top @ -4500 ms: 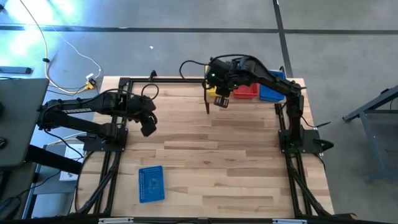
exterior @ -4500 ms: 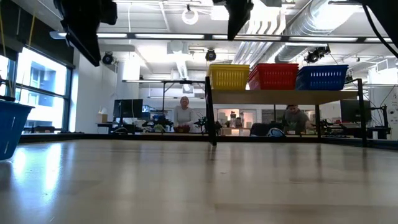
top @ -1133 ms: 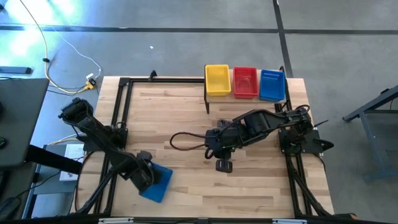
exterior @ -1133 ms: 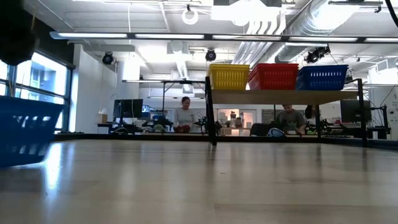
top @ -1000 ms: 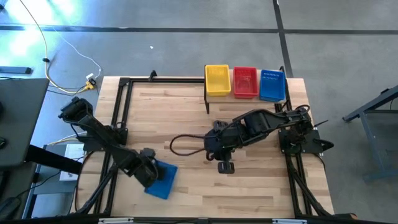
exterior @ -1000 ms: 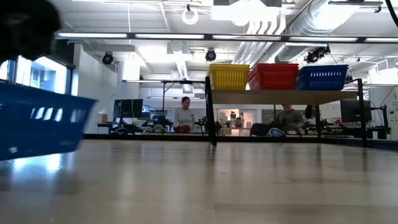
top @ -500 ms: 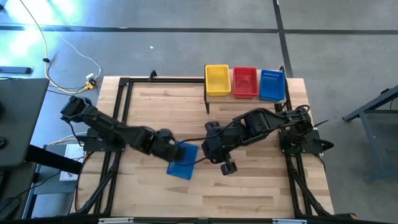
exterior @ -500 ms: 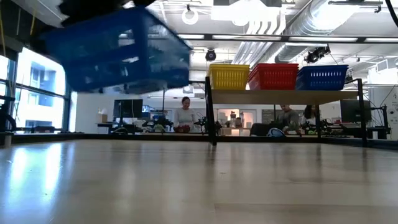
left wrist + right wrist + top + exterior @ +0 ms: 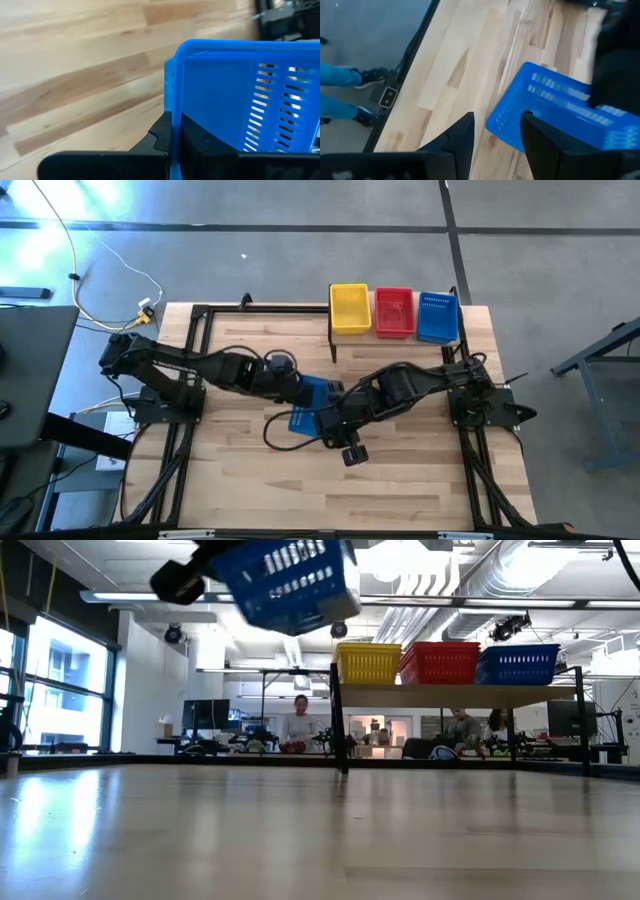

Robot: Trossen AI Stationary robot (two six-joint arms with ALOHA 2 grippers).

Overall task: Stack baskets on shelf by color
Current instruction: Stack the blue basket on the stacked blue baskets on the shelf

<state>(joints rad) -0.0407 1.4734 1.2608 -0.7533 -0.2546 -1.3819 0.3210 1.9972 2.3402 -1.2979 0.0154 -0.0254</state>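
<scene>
Table: light wooden tabletop (image 9: 400, 480), bare boards with a black frame along its edges.
Shelf: the shelf (image 9: 460, 696) stands at the table's far edge, carrying yellow, red and blue baskets (image 9: 437, 316) side by side.
Left gripper: left gripper (image 9: 172, 137) pinches the rim of a blue basket (image 9: 312, 402), lifted above the table's middle, well short of the shelf.
Right gripper: right gripper (image 9: 495, 127), fingers spread, just beside that basket.
Room: people (image 9: 296, 726) sit at desks beyond the shelf.

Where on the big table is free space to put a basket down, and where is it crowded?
Free: the table near edge and the left far part beside the shelf. Crowded: the middle, where the left gripper holds the blue basket beside the right gripper.
</scene>
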